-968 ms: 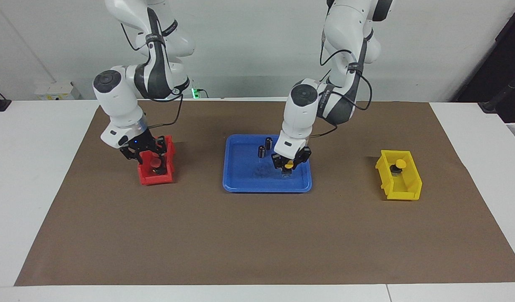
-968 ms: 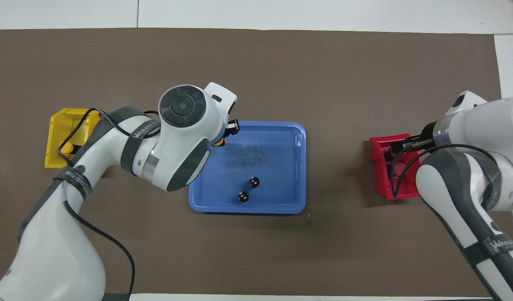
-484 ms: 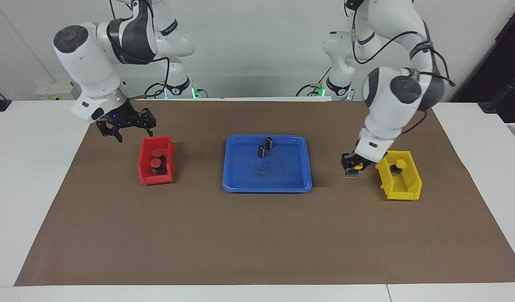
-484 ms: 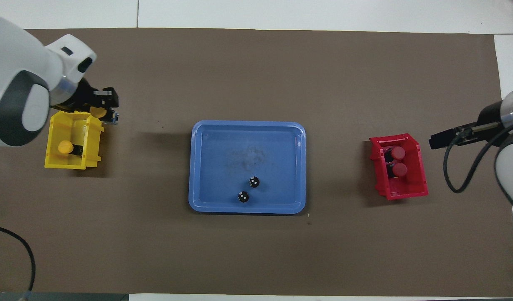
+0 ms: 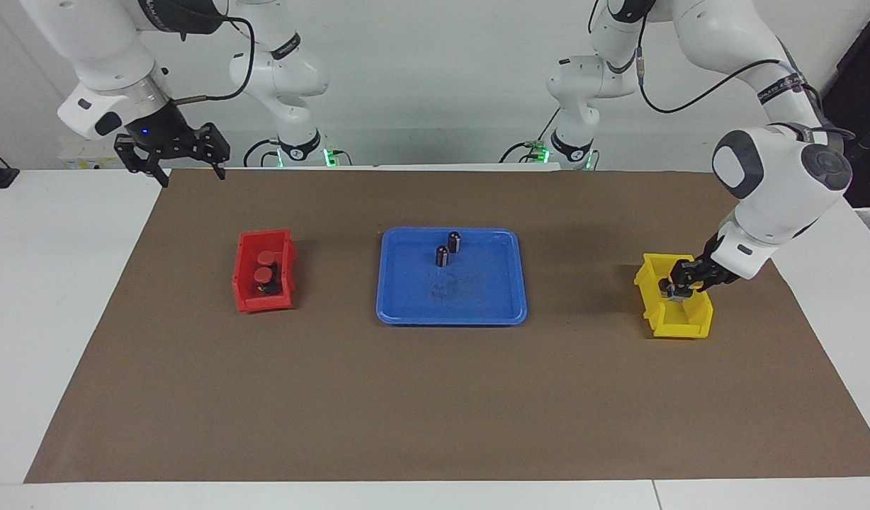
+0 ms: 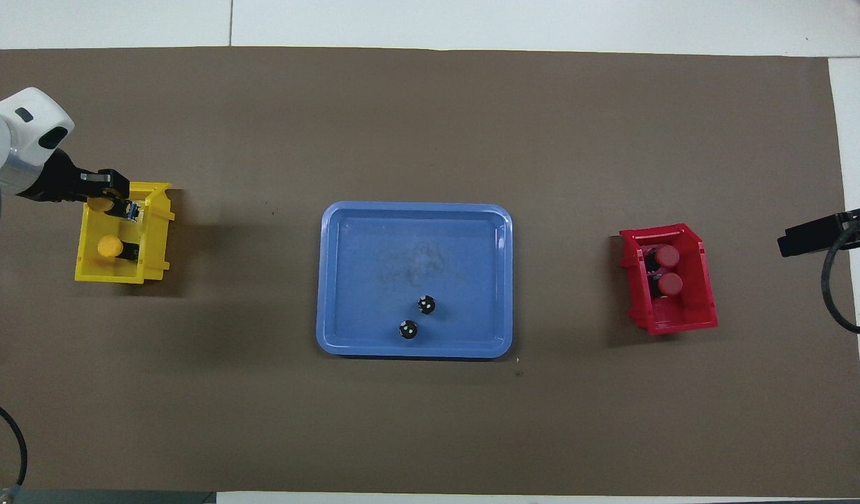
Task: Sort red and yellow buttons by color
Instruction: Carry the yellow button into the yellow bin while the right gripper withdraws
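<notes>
Two red buttons (image 5: pixel 263 266) lie in the red bin (image 5: pixel 245 301), also seen from overhead (image 6: pixel 667 256). One yellow button (image 6: pixel 109 246) lies in the yellow bin (image 6: pixel 153 238). My left gripper (image 5: pixel 679 287) is above the yellow bin (image 5: pixel 679 327) and shut on the other yellow button (image 6: pixel 101 205), over the bin's end that is farther from the robots. My right gripper (image 5: pixel 193 173) is open and empty, raised over the mat's edge at the right arm's end, apart from the red bin.
A blue tray (image 5: pixel 407 312) sits mid-table between the bins, with two small capless black cylinders (image 5: pixel 448 249) in its part nearer the robots. A brown mat (image 5: pixel 435 397) covers the table.
My left gripper carried the yellow button from the blue tray to the yellow bin. My right gripper left the red bin, rose and drew back toward its base.
</notes>
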{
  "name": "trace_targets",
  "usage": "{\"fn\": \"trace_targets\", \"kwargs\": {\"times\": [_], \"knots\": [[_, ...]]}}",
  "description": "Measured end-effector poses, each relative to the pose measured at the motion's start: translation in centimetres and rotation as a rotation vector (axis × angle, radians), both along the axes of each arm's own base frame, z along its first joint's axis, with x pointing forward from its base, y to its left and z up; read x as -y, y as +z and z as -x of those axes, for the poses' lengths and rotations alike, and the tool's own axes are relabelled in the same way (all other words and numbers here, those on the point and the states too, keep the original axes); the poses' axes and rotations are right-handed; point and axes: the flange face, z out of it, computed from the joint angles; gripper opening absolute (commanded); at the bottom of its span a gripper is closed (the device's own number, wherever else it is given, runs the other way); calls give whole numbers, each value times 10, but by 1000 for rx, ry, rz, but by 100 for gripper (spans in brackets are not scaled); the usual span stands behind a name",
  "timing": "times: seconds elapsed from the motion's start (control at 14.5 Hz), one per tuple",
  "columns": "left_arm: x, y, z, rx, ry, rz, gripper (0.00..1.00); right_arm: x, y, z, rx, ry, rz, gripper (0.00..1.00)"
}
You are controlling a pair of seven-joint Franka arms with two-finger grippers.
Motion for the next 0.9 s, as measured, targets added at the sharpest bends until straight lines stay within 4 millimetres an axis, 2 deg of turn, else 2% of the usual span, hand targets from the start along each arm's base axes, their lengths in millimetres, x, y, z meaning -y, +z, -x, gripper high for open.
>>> {"fn": "trace_targets", "kwargs": {"times": [0.14,0.55,0.62,0.76,0.9], "knots": [[-2,-17,5,10,3,-2,1,0,-1,-2,-2,-14,1,99],[-12,-33,5,41,19,-5,1,-1,-2,-3,-3,-15,1,100],[-12,-38,5,38,20,-6,4,-1,-2,-3,-3,-15,1,100],[-13,-50,6,45,23,-8,67,-2,-2,-3,-3,-13,1,100],[-13,-60,8,57,25,-9,77,-5,-1,-4,0,-6,1,100]]}}
